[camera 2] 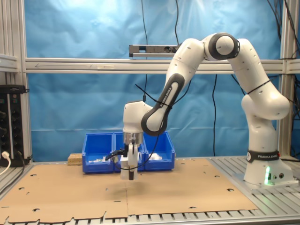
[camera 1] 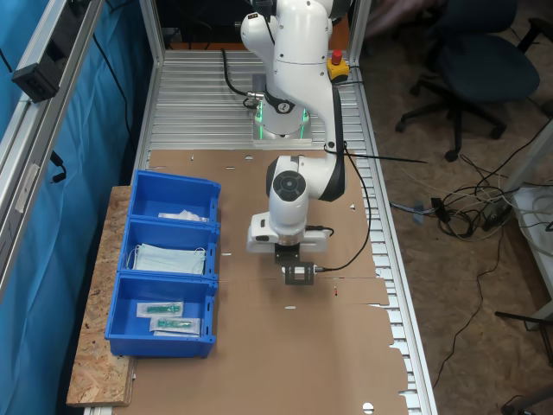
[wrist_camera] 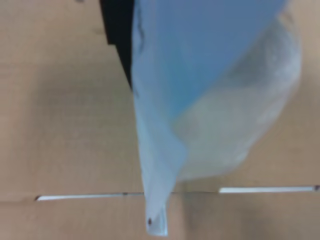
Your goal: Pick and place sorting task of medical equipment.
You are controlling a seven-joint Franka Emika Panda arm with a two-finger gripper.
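My gripper [camera 2: 131,176] hangs a little above the cardboard, fingers pointing down, in front of the blue bins. It is shut on a flat packet of medical equipment [wrist_camera: 200,80], pale blue on one face and whitish and see-through on the other. The packet dangles to about the tips of the fingers [wrist_camera: 118,35] and is white beside them in the second exterior view [camera 2: 124,171]. In the first exterior view the hand [camera 1: 298,274] covers the packet from above, at about the level of the middle bin, toward the first exterior view's right of it.
A row of three blue bins [camera 1: 119,298] stands on a chipboard slab at the first exterior view's left. The far one holds a white packet [camera 1: 183,215], the middle one face masks [camera 1: 170,258], the near one packets with green-tipped instruments [camera 1: 168,316]. Brown cardboard [camera 1: 259,363] covers the table.
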